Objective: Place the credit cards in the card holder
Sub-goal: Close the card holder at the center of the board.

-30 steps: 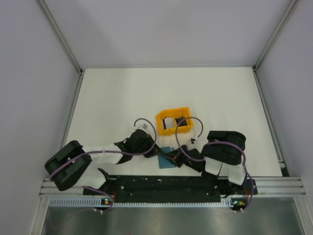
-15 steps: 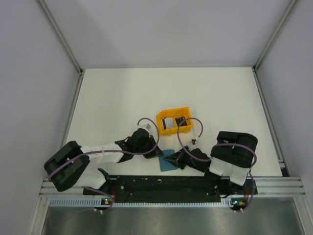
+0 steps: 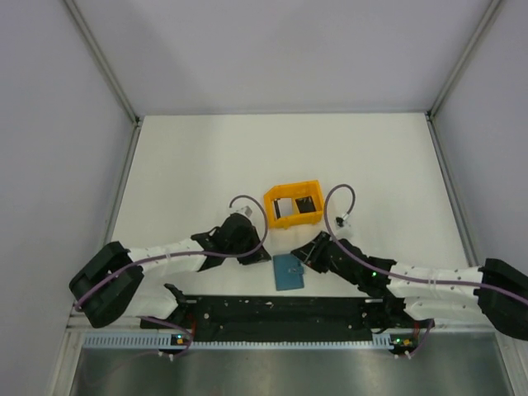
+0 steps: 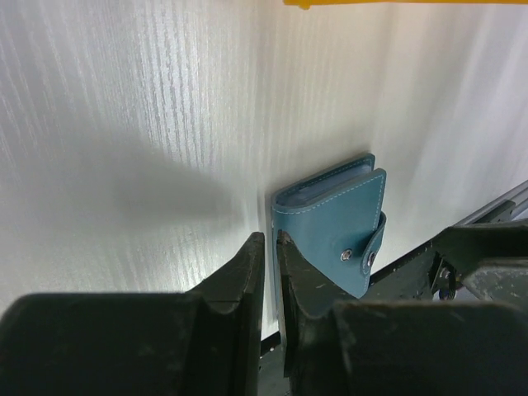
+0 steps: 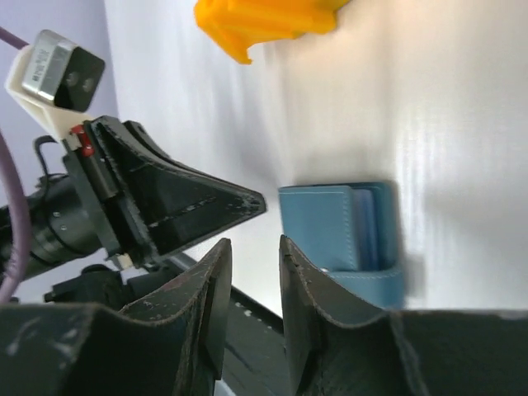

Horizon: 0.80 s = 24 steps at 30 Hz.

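The teal-blue card holder lies flat near the table's front edge, its snap strap unfastened, with card edges showing at its open side. It also shows in the left wrist view. My left gripper rests just left of the holder; its jaws are pressed almost together, and nothing shows sticking out of them. My right gripper is at the holder's far right corner, jaws apart and empty. A pale card and a dark card lie in the orange tray.
The orange tray stands just behind the holder and both grippers, and its edge shows in the right wrist view. The black base rail runs along the table's front edge right below the holder. White walls enclose the table.
The right arm has stretched out low to the right, and its gripper has come off the holder. The holder now lies mostly uncovered. The left gripper has barely shifted.
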Tool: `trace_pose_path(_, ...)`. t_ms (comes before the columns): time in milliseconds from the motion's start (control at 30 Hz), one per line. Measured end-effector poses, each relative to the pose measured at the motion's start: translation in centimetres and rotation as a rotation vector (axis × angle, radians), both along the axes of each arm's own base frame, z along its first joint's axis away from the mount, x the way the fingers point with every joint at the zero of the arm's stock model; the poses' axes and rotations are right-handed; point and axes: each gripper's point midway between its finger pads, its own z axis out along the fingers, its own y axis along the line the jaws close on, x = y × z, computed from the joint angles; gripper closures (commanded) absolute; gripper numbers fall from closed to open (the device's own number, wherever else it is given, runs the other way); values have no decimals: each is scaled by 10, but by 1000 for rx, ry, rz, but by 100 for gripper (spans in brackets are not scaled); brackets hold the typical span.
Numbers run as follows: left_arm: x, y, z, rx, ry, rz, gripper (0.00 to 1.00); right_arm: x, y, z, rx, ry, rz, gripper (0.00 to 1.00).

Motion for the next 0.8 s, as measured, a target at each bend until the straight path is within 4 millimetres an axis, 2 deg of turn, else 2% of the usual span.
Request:
trace_pose_path(100, 2, -1, 4, 4, -12, -13, 82, -2, -18, -5, -93, -3, -10, 70)
trace_pose_path(267, 0, -3, 8, 2, -24, -49, 81, -18, -47, -33, -289, 59, 27, 70)
trace_pose_path(367, -4, -8, 13, -25, -25, -87, 81, -27, -56, -40, -402, 78, 72, 68)
trace_pose_path(433, -6, -15, 18, -60, -31, -117, 81, -29, -52, -32, -472, 66, 109, 66)
trace_pose_path(600, -15, -26, 25, -107, -34, -165, 82, -24, -17, 8, -572, 10, 154, 65)
trace_pose_path(633, -16, -27, 25, -108, -31, -168, 82, -23, -11, 12, -586, 9, 152, 60)
trace_pose_path(733, -22, -23, 18, -100, -6, -164, 80, -24, -7, 6, -628, 37, 144, 50)
trace_pose_path(800, -27, -17, 10, -82, 12, -156, 78, -32, -18, -6, -667, 74, 146, 46)
